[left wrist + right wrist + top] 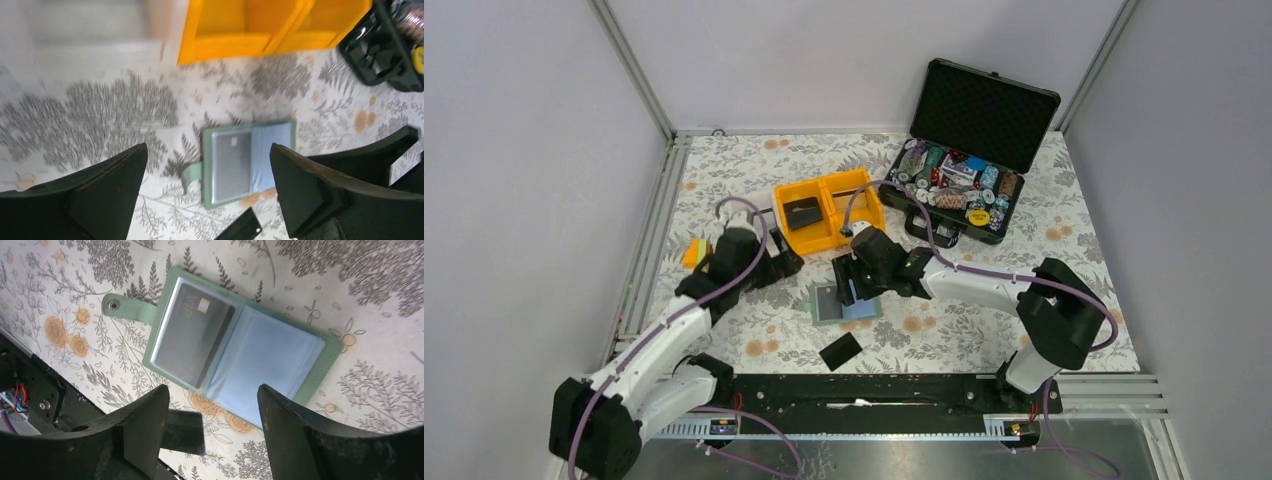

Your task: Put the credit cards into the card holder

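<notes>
Plainly, your right gripper [214,390] hangs with its jaws spread wide and nothing between them, just above the near edge of the card holder [240,345]. The card holder lies open and flat on the flowered tablecloth [724,170], green cover down and clear pockets up. A dark VIP card [192,337] sits inside the pocket on the snap-tab side; the other pocket shows only pale blue plastic. Your left gripper [208,150] is likewise wide open and holds nothing, poised off the table to the left of the holder, between it and the yellow bin [230,45]. A loose black card [840,351] lies on the cloth near the holder, toward the arm bases, apart from it. Another black card [803,212] rests in the left compartment of the yellow bin, behind the holder. Farther back on the right, the black case [984,110] stands open with poker chips [954,180] in its tray. A small orange-and-green block [694,252] sits by the left arm.
</notes>
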### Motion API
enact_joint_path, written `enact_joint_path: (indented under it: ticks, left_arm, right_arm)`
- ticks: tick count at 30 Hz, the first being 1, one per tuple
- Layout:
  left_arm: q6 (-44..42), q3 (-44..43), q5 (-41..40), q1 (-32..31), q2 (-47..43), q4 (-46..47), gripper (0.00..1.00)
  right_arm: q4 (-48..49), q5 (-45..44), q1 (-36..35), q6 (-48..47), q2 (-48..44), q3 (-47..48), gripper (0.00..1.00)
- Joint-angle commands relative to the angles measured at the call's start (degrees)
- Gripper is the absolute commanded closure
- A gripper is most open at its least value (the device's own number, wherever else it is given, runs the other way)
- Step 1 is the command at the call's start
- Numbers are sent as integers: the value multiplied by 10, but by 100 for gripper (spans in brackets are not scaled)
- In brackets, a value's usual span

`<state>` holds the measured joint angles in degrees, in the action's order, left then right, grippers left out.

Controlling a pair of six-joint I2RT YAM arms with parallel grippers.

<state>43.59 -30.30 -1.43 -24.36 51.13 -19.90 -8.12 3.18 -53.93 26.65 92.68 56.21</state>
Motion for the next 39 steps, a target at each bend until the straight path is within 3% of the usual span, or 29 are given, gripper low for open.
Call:
enact_joint_path:
  ticks: [1,6,13,18,22,30,39]
  left_arm:
    - [-135,-176,3,21,92,-30,2]
    - [-268,-342,-33,22,233,-94,5]
    - [-470,-442,-13,18,353,-80,10]
    - [-563,-416,10,6,394,9,14]
    - [-607,-403,-22,-3,426,63,20]
    - [-654,-409,-40,-11,499,75,39]
    - [-686,-366,-27,-10,518,110,43]
  right_arm:
    - [4,-28,13,-35,-35,39,27]
    - [24,-15,41,-41,-81,10,26]
    - [62,24,108,-36,-177,-70,22]
    - [69,39,158,-39,-232,-109,20]
    - [69,50,180,-40,-263,-130,20]
    - [66,67,205,-37,-307,-160,19]
    - [62,84,222,-34,-317,-166,19]
